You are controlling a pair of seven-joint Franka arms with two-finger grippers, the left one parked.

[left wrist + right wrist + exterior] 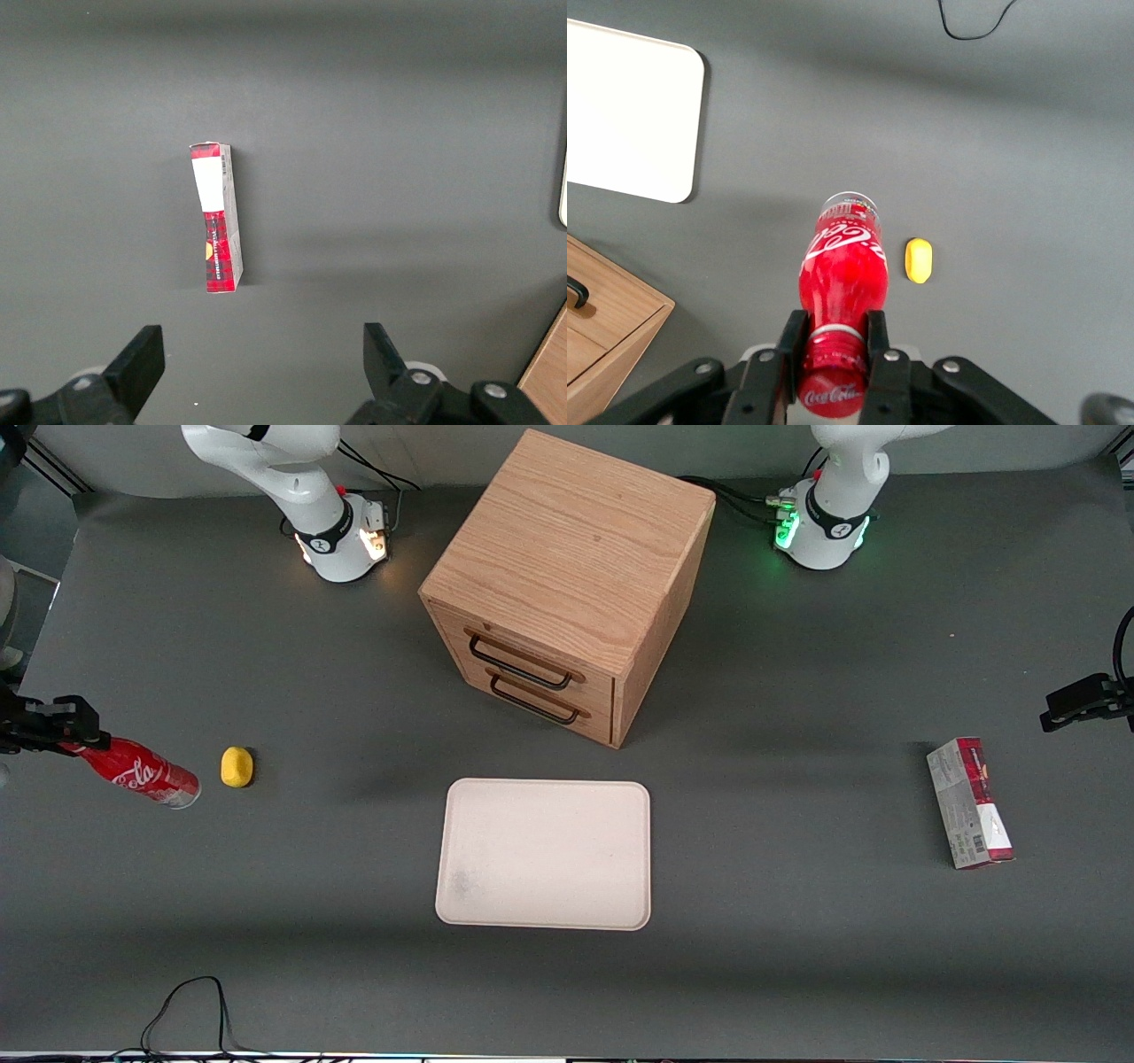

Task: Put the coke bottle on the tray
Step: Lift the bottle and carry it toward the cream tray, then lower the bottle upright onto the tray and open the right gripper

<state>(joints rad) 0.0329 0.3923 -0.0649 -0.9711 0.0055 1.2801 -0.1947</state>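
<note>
The coke bottle (142, 771) is a small glossy red bottle with white script, held tilted above the table at the working arm's end. My gripper (78, 733) is shut on its neck just below the red cap. In the right wrist view the two black fingers (790, 341) clamp the neck of the bottle (842, 270), with my gripper (834, 332) around it and the bottle's base pointing away. The cream-white tray (545, 854) lies flat on the table in front of the drawer cabinet, well away from the bottle; it also shows in the right wrist view (629, 111).
A yellow lemon-like lump (236, 766) lies on the table beside the bottle, toward the tray. A wooden two-drawer cabinet (567, 580) stands farther from the camera than the tray. A red-and-grey carton (969, 802) lies toward the parked arm's end. A black cable (186, 1010) loops at the near edge.
</note>
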